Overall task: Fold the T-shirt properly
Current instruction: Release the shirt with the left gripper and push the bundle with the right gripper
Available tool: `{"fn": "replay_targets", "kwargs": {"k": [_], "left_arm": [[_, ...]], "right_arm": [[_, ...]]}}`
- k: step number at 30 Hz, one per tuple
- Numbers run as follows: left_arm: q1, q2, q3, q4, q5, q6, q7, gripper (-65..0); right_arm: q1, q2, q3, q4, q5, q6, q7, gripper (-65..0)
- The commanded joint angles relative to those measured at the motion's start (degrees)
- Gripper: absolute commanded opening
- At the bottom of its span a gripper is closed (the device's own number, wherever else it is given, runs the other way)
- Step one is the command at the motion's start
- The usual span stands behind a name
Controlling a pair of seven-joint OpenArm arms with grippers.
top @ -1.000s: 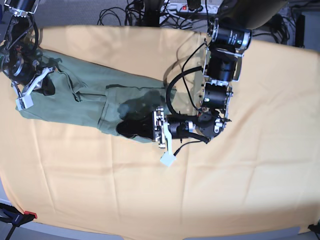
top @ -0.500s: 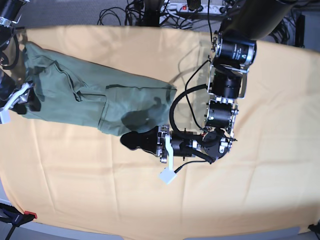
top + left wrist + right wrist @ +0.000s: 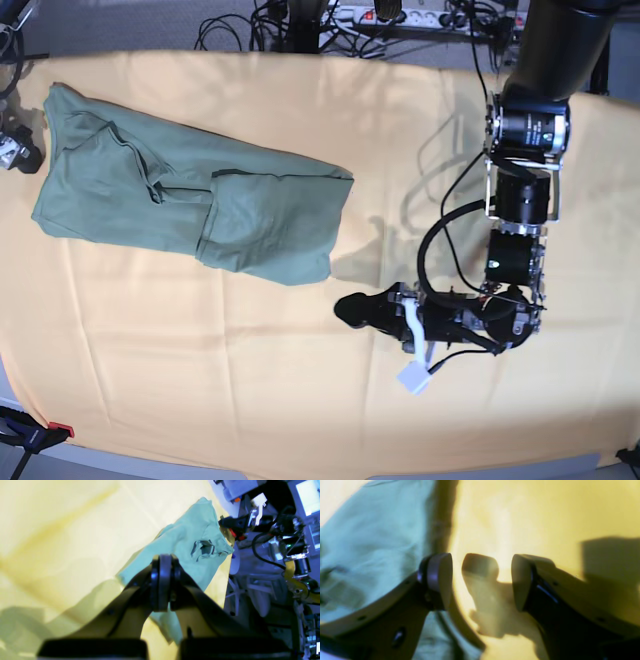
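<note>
Here the T-shirt [image 3: 190, 205] lies flat on the yellow-orange cloth [image 3: 300, 400] that covers the surface, in the upper left of the base view. It is plain grey-green, gathered into a long band that runs from the far left edge toward the middle of the frame. One flap is folded over at its right part, with a straight seam showing at its top edge, and creases bunch near the left end. No print shows. In the left wrist view the shirt [image 3: 190, 545] sits in the upper middle, a small dark opening visible in its folds, with the cloth [image 3: 62, 530] filling the left of the frame.

The left gripper [image 3: 345, 308] hovers well above bare cloth, right of centre in the lower half of the base view, well apart from the shirt's near corner. Its jaws are pressed together with nothing between them, as the left wrist view shows [image 3: 161, 580].

The right gripper [image 3: 481, 580] has its jaws spread wide over the cloth [image 3: 520, 512], empty, with the shirt [image 3: 370, 542] just beside one finger at the left of that frame. In the base view only a bit of that arm shows at the far upper left edge.

No containers are in view.
</note>
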Motion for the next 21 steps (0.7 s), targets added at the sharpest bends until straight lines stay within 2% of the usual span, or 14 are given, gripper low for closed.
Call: {"fn": "replay_targets", "kwargs": {"k": [1, 4, 7, 11, 16, 17, 19, 21], "left_arm": [[-1.9, -0.68, -0.13, 1.05, -1.88, -0.02, -0.61, -65.0], [-1.75, -2.49, -0.11, 1.03, -2.67, -0.02, -0.59, -65.0], [-1.79, -3.98, -0.13, 1.03, -2.97, -0.02, -0.63, -65.0], [-1.77, -4.28, -0.11, 1.03, -4.57, -0.04, -0.63, -65.0], [-1.77, -4.31, -0.13, 1.03, -5.86, -0.22, -0.59, -65.0], [-1.77, -4.31, -0.13, 1.03, -5.86, -0.22, -0.59, -65.0], [-1.79, -4.28, -0.13, 1.03, -5.88, -0.24, -0.61, -65.0], [-1.79, -4.28, -0.13, 1.03, -5.88, -0.24, -0.61, -65.0]], "right_arm": [[0.13, 1.51, 0.39, -0.81, 2.16, 0.7, -0.68, -26.0], [0.13, 0.81, 0.37, -4.22, 6.45, 3.1, -3.5, -26.0], [0.13, -1.2, 0.37, -4.7, 10.43, 4.76, -7.17, -26.0], [0.13, -2.78, -0.42, -4.7, 16.94, 7.37, -11.89, -26.0], [0.15, -2.91, -4.33, -4.63, 18.25, 9.16, -12.94, -26.3], [0.13, -2.91, -4.76, -4.63, 18.25, 9.49, -12.94, -27.9], [0.31, -2.91, -4.96, -4.63, 18.25, 10.48, -12.87, -36.9], [1.09, -2.75, -4.92, -4.63, 18.16, 10.48, -12.87, -54.1]]}}
